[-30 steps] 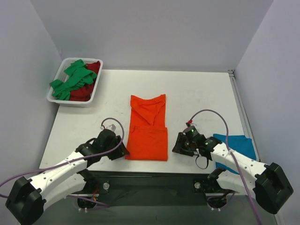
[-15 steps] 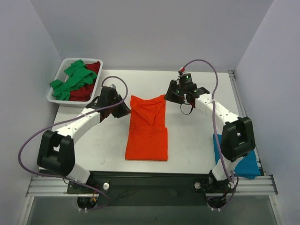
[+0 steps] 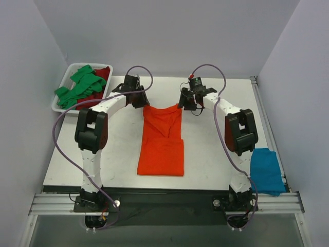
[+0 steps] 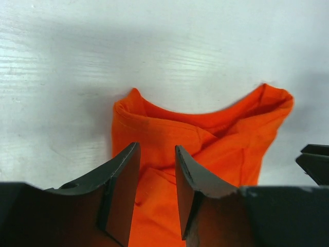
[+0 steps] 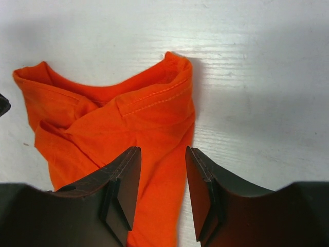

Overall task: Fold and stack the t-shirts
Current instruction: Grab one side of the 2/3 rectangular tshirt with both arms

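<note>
The bright orange t-shirt [image 3: 162, 144] lies folded into a long strip mid-table, its collar end away from the arm bases. My left gripper [image 3: 141, 101] hovers at its far left corner. In the left wrist view the fingers [image 4: 123, 175] stand apart over the orange cloth [image 4: 169, 134], pinching nothing. My right gripper [image 3: 183, 101] is at the far right corner, open, with the shirt's right edge [image 5: 169, 118] showing in the gap. A green t-shirt [image 3: 79, 87] and a dark red one [image 3: 92, 102] fill the tray. The teal blue t-shirt [image 3: 266, 170] lies folded at the near right.
The white tray [image 3: 77, 111] stands at the far left corner of the table. Both arms reach far across the table, with their cables arching above them. The right gripper's tip [image 4: 313, 162] shows at the edge of the left wrist view.
Both arms have swung from the shirt's near end, by the bases, up to its far end. Each gripper now hovers over a far corner of the orange shirt.
</note>
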`<state>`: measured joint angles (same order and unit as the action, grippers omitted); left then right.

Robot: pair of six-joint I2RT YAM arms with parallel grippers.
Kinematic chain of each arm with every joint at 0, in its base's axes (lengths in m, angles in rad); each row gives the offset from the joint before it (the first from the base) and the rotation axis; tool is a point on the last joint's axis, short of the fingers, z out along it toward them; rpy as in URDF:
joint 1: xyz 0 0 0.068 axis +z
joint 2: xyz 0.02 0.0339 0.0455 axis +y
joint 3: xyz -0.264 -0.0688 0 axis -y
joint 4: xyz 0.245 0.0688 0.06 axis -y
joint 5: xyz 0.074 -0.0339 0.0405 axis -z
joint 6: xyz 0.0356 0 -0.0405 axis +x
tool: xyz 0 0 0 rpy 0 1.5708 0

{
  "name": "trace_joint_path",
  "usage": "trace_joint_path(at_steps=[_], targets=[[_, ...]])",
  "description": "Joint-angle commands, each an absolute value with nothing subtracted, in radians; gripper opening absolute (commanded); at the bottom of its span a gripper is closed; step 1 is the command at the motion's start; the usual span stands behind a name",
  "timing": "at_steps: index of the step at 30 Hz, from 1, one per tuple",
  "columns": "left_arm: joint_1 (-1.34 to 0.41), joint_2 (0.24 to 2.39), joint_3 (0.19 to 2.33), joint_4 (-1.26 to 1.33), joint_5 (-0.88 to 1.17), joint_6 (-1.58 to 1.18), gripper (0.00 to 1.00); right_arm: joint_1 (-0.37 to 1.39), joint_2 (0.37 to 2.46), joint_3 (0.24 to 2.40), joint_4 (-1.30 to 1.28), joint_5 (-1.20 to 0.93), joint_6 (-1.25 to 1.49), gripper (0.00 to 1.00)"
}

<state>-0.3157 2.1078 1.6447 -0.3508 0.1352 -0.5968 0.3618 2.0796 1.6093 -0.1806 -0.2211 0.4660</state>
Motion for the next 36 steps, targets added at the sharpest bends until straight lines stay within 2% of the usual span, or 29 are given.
trace_joint_path(at_steps=[1,9,10,11,13,14,17,27,30,33,34,36], targets=[[-0.307,2.170,1.762,-0.417,0.126,-0.523,0.44,0.364,2.085,1.641,-0.210,-0.230,0.440,0.40],[-0.313,2.296,1.881,-0.446,0.118,-0.519,0.43,0.376,2.005,1.548,-0.195,-0.204,0.423,0.41],[-0.316,2.304,1.891,-0.451,0.118,-0.518,0.40,0.380,1.997,1.540,-0.195,-0.206,0.423,0.41],[-0.318,2.316,1.911,-0.454,0.123,-0.518,0.30,0.383,1.984,1.536,-0.195,-0.209,0.423,0.41],[-0.321,2.324,1.925,-0.446,0.127,-0.520,0.20,0.391,1.974,1.522,-0.195,-0.209,0.420,0.40],[-0.322,2.325,1.933,-0.446,0.130,-0.522,0.09,0.399,1.971,1.519,-0.193,-0.206,0.416,0.41],[-0.330,2.319,1.948,-0.436,0.127,-0.523,0.00,0.407,1.980,1.516,-0.192,-0.199,0.416,0.40],[-0.331,2.327,1.962,-0.382,0.155,-0.531,0.00,0.396,2.051,1.563,-0.190,-0.161,0.422,0.40],[-0.334,2.371,2.028,-0.435,0.167,-0.512,0.19,0.391,2.082,1.585,-0.192,-0.166,0.431,0.40],[-0.334,2.407,2.074,-0.465,0.178,-0.500,0.28,0.391,2.098,1.598,-0.190,-0.166,0.437,0.40],[-0.333,2.399,2.072,-0.465,0.181,-0.500,0.36,0.390,2.105,1.603,-0.190,-0.161,0.443,0.40],[-0.330,2.385,2.057,-0.447,0.189,-0.494,0.38,0.388,2.111,1.614,-0.192,-0.137,0.448,0.41]])
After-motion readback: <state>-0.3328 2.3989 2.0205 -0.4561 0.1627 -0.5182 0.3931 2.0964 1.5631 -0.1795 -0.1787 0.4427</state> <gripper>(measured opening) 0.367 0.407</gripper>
